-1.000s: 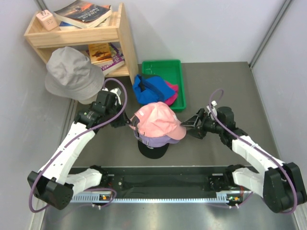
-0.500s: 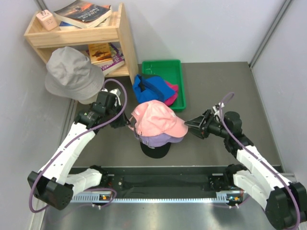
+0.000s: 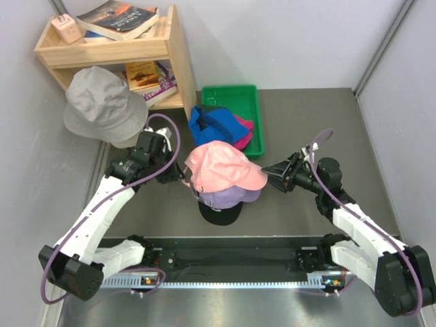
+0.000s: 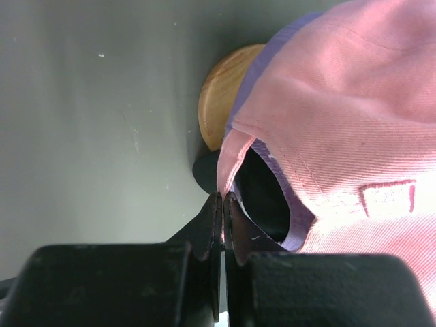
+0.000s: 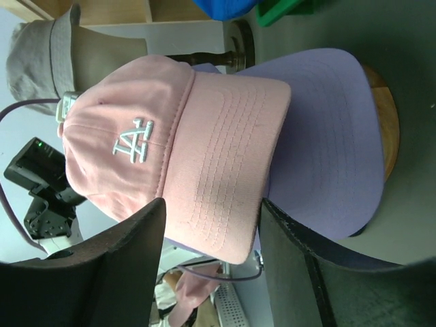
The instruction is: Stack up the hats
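Three hats sit stacked on a wooden stand (image 4: 214, 109) mid-table: a pink hat (image 3: 221, 167) on top, a lavender hat (image 3: 231, 197) under it and a black hat (image 3: 218, 214) at the bottom. My left gripper (image 3: 182, 178) (image 4: 223, 197) is shut on the back edge of the pink hat (image 4: 354, 116). My right gripper (image 3: 274, 174) (image 5: 211, 218) stands open, one finger on each side of the pink hat's (image 5: 170, 136) brim tip and close to its edges. The lavender hat's (image 5: 320, 136) brim lies beneath. A bright blue hat (image 3: 208, 122) and a magenta hat (image 3: 244, 129) lie at the green tray (image 3: 231, 92).
A grey bucket hat (image 3: 102, 102) hangs on a stand at the left, in front of a wooden shelf (image 3: 174, 61) with books. Grey walls close in both sides. The arm bases and a rail run along the near edge.
The right gripper's jaws have narrowed around the pink brim and its arm has swung slightly. The pink hat has shifted a little. The left gripper keeps its hold.
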You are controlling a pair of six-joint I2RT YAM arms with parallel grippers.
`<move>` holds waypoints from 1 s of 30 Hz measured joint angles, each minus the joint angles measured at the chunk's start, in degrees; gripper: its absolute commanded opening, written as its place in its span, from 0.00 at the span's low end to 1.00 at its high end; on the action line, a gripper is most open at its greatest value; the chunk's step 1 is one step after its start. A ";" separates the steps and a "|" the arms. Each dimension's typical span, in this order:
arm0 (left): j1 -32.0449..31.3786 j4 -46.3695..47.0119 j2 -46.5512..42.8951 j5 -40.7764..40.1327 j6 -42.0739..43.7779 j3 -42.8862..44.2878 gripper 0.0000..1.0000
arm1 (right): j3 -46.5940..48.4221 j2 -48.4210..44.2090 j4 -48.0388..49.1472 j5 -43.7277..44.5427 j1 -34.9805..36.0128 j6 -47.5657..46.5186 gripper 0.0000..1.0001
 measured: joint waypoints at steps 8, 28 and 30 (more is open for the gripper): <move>0.00 0.02 -0.02 1.42 0.83 -0.35 0.00 | -1.27 3.30 6.36 0.15 0.39 1.90 0.53; 0.00 0.61 -0.48 0.76 1.79 -0.37 0.00 | 0.68 4.50 5.62 -0.72 0.70 0.76 0.00; 0.00 0.92 -1.36 0.02 1.79 -0.35 0.00 | 1.40 4.50 4.55 -1.03 0.70 0.48 0.00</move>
